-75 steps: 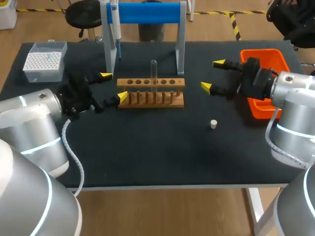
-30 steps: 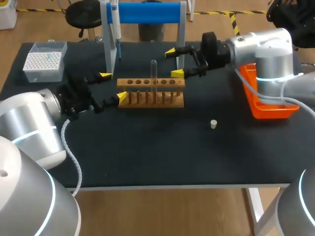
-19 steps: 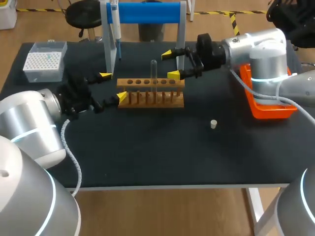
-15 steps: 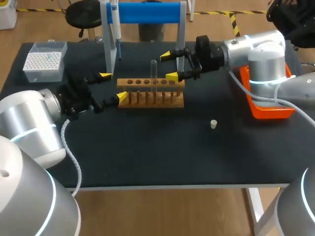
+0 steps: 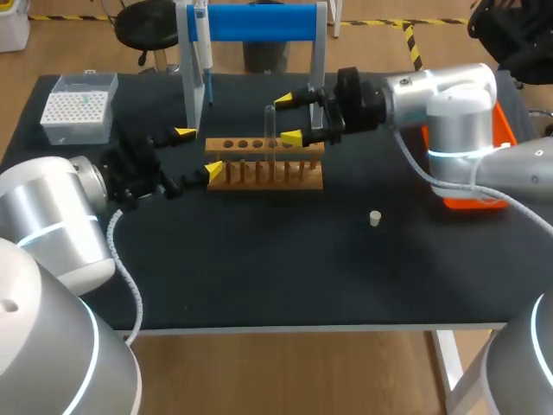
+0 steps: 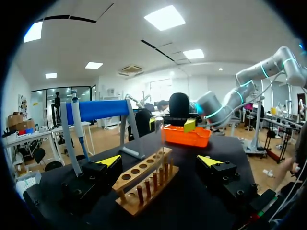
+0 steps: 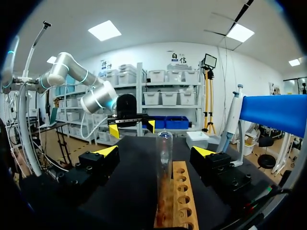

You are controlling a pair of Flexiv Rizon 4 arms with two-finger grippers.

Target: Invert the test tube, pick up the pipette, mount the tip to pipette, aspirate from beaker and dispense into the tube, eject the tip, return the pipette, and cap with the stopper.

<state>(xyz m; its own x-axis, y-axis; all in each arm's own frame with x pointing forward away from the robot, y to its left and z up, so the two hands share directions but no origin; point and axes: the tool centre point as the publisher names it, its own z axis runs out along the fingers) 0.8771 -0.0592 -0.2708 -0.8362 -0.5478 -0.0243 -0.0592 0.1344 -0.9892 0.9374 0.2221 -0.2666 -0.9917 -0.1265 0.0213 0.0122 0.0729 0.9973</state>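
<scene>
**A:** Why is your right gripper (image 5: 287,118) sitting at the rack (image 5: 268,173)?

**B:** I'm lining it up on the tube (image 5: 270,130). The tube is standing upright in the middle of the rack, rounded end up as far as I can tell, so it needs turning over. My fingers are spread wide, one on each side of it, and neither is touching the glass.

**A:** And your left gripper (image 5: 199,152)?

**B:** I'm holding it at the rack's left end, fingers apart and gripping nothing. I judge it's just waiting there. Neither tip is touching the wood.

**A:** What about the rest?

**B:** The pipette (image 5: 201,39) is hanging on its stand (image 5: 318,69), and the stopper (image 5: 375,218) is lying nearer me, well apart. Both are waiting for later steps.
</scene>
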